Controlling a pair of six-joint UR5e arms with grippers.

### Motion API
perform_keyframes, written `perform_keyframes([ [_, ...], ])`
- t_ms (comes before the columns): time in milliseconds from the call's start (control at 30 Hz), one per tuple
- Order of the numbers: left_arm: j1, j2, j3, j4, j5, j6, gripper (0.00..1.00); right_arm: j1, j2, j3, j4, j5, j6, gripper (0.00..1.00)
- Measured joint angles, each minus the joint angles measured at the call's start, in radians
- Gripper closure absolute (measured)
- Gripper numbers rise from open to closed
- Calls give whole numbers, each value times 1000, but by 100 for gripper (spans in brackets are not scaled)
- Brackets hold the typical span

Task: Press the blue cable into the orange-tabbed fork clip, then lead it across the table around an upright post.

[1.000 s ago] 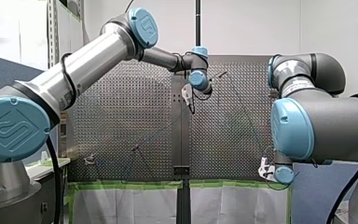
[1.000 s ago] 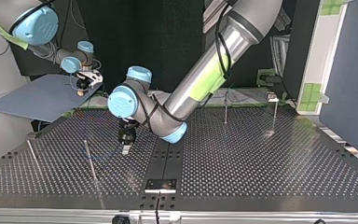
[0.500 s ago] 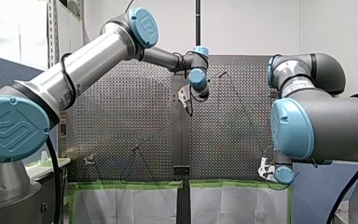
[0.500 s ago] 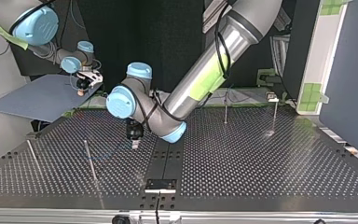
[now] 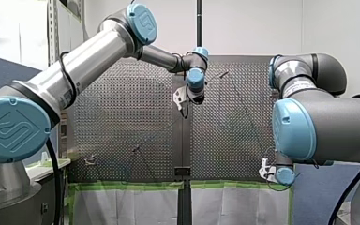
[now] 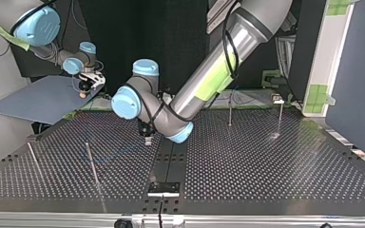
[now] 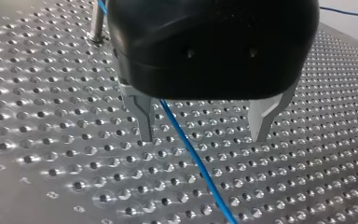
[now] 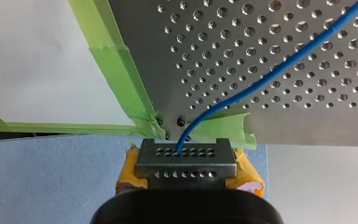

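perforated metal table shows in every view, edged with green tape at the corner where my right gripper sits. its yellow pads and slotted metal tips are clamped together on the end of the blue cable, which rises from between them and runs off over the table's holes. this gripper hangs over a blue-grey sheet beside the table. my left gripper hovers just above the table beside the dark middle strip, its metal fingers spread apart and gripping nothing. the cable passes between them, close beside one finger; whether it touches that finger is hard to tell. behind this gripper stands an upright post, with the cable just beside it.
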Motion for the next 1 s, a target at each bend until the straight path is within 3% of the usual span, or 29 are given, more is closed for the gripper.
perform_keyframes([
  [400,-6,30,-77,74,6,15,0,0,0,0,0,0,0,100],
  [800,-27,100,-80,58,-14,51,0,1,0,-1,0,-1,-1,100],
  [1000,-47,135,-80,17,10,93,0,1,1,-1,0,-5,-2,100],
])
